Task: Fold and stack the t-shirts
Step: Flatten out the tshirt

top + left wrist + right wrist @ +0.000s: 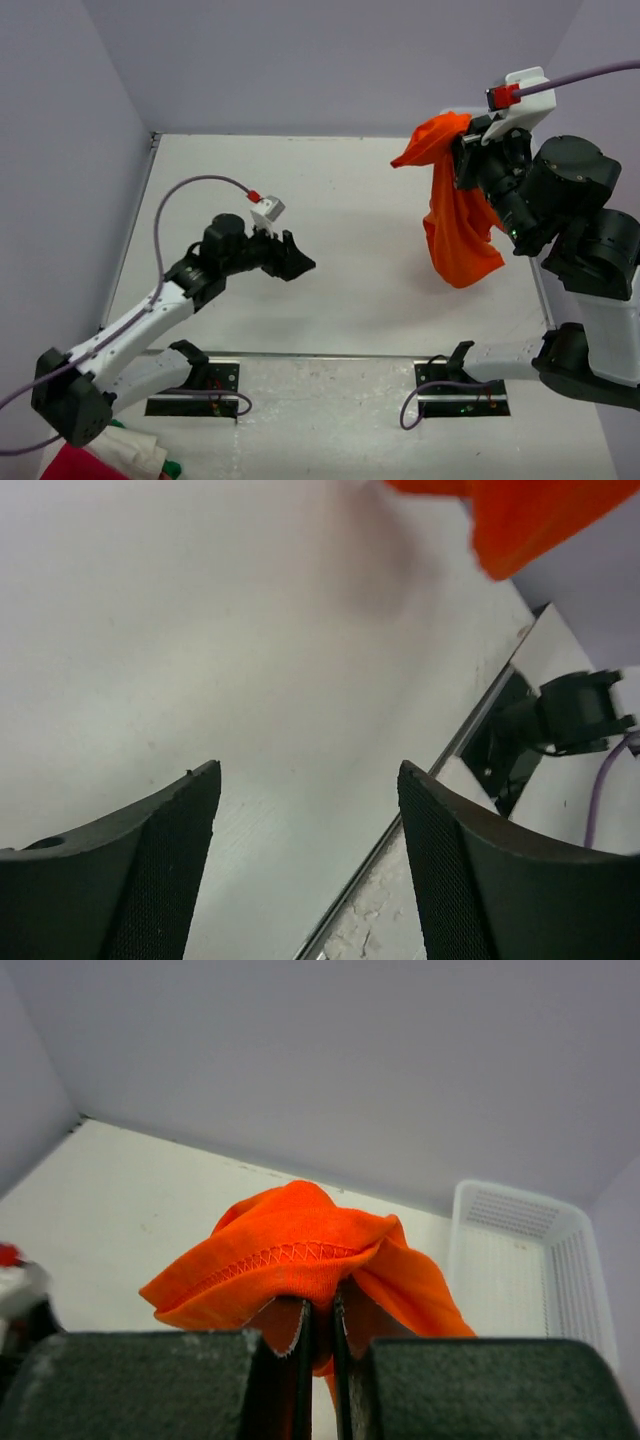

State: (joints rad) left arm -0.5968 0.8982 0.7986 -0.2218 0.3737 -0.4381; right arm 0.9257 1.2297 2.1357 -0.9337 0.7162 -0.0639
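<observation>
A bright orange t-shirt (455, 215) hangs bunched in the air at the right of the table, held up by my right gripper (466, 150), which is shut on its hem (300, 1260). In the right wrist view the cloth drapes over both closed fingers. My left gripper (298, 262) hovers over the table's middle left, well apart from the shirt, its jaws open and empty (308, 810). A corner of the orange t-shirt (530, 520) shows at the top of the left wrist view.
A white plastic basket (520, 1260) stands at the far right. A pile of red, white and green cloth (115, 455) lies at the near left beside the left arm's base. The table's near edge strip (400, 880) runs well to the near side of the left gripper.
</observation>
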